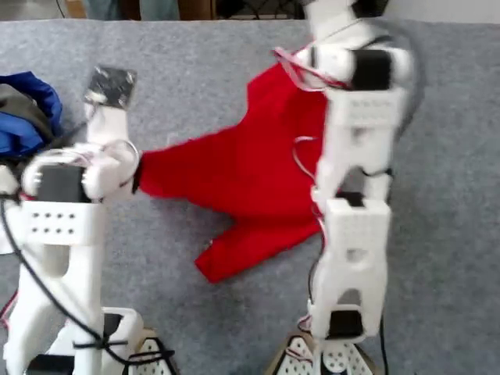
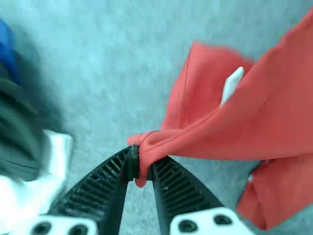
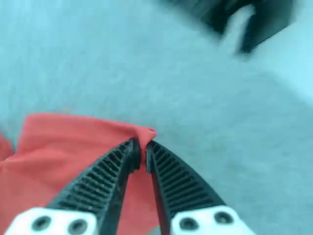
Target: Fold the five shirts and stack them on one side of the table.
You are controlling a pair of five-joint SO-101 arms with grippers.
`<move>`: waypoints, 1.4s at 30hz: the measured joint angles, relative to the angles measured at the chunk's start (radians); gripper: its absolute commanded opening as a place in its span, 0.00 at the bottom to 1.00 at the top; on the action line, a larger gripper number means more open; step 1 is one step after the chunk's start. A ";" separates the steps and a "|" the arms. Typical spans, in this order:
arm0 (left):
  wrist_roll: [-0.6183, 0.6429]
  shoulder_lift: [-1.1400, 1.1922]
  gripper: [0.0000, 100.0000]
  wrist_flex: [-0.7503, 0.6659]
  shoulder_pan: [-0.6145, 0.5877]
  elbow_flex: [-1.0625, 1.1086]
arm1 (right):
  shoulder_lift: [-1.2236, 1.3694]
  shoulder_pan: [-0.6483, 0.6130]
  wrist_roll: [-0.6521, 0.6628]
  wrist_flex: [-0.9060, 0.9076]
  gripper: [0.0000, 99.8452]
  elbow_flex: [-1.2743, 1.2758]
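My left jaws are clamped shut on a bunched edge of the red shirt (image 2: 254, 122). The cloth is pinched right at their tips and runs out from there in a taut fold. My right jaws are closed on a corner of the same shirt, at its far end, with the red fabric caught between their tips. From above, the shirt (image 1: 250, 172) lies partly spread on the grey desk (image 1: 453, 234), stretched between my left arm (image 1: 62, 211) at one end and my right arm (image 1: 355, 180) at the other. One loose flap of it trails out towards my bases. A heap of blue and dark cloth (image 1: 27, 109) sits well apart from the shirt, beyond the end my left jaws hold.
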 measured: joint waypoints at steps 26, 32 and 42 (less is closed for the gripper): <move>0.055 -0.025 0.03 0.371 -0.311 -1.361 | -1.152 0.155 -0.083 -0.235 0.01 0.192; 0.057 -0.169 0.03 0.371 -0.325 -1.298 | -1.344 0.164 -0.083 -0.235 0.01 0.388; 0.051 -0.440 0.03 0.370 -0.327 -0.833 | -1.465 0.164 -0.083 -0.250 0.01 0.566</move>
